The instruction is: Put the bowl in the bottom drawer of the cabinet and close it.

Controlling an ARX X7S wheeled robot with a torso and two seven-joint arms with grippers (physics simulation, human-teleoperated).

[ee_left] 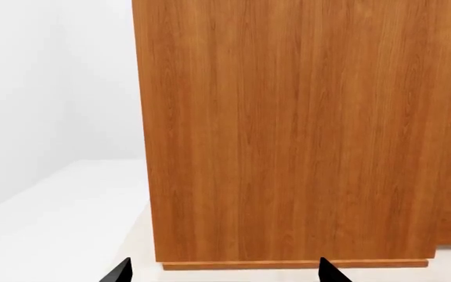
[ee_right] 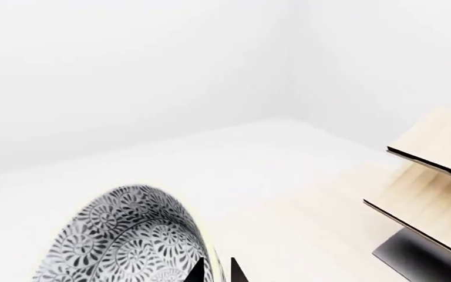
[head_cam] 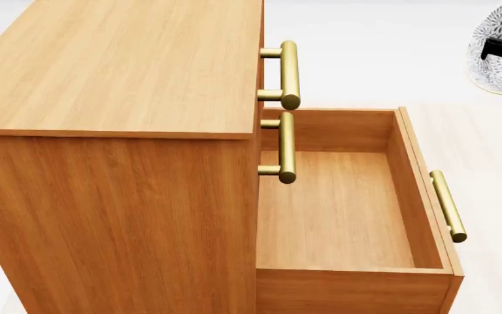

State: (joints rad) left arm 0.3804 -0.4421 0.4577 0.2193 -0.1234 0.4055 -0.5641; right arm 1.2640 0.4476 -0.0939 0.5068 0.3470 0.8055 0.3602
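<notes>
The cabinet (head_cam: 120, 78) fills the left of the head view, its bottom drawer (head_cam: 338, 216) pulled out and bare inside, brass handle (head_cam: 448, 206) on its front. The bowl (head_cam: 499, 49), white with a grey-blue floral pattern, hangs at the top right edge, above and beyond the drawer. My right gripper (ee_right: 216, 271) is shut on the bowl (ee_right: 124, 241), pinching its rim, one finger inside and one outside. My left gripper (ee_left: 224, 271) is open, its black fingertips (ee_left: 120, 273) spread wide, facing the cabinet's plain wooden side (ee_left: 288, 129) near its base.
Two upper drawers stay shut, their brass handles (head_cam: 287, 73) jutting over the open drawer's back. A pale wooden rack (ee_right: 437, 176) on a dark base shows in the right wrist view. White floor and walls surround everything.
</notes>
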